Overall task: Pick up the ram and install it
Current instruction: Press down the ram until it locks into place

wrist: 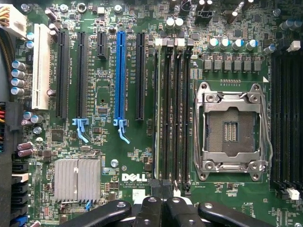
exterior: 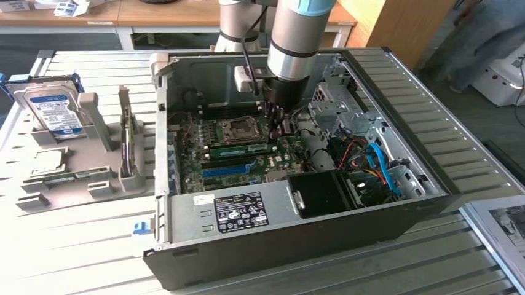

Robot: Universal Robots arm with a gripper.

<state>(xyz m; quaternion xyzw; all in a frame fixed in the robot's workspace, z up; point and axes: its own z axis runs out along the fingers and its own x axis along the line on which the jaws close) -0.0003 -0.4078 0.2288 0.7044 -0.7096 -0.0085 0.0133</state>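
Fingers (wrist: 150, 211) pressed together, tip against tip, with nothing clamped between them. In the wrist view, positioned over the motherboard (wrist: 102, 142) at one end of the bank of memory slots (wrist: 173, 118) lying just beside the empty processor socket (wrist: 232, 125). In the exterior view, lowered into the open computer case (exterior: 426, 178) close to the socket, on its side toward the exterior view's right. Contact with any part of the board: cannot be determined.

Ram (exterior: 240, 149) seated on edge in the slot bank immediately beside the socket, between the socket and the blue expansion slot (wrist: 120, 75). Green board with label facing the camera in the exterior view. Near the fingers; touching or apart not discernible.

Beyond the blue slot from the socket: further black expansion slots, one white slot (wrist: 41, 66) and a finned silver heatsink (wrist: 77, 179). Farther still from the socket, at the case edge: power supply (exterior: 233, 212) with a black label.

Outside the case, well apart from the socket toward the exterior view's left: grey holder (exterior: 98, 178) resting on the slatted tabletop (exterior: 74, 246), carrying an upright hard drive (exterior: 51, 110) with a blue-white label and a flat square processor chip (exterior: 48, 161).

Arm (exterior: 296, 37) descending into the case from above the socket.
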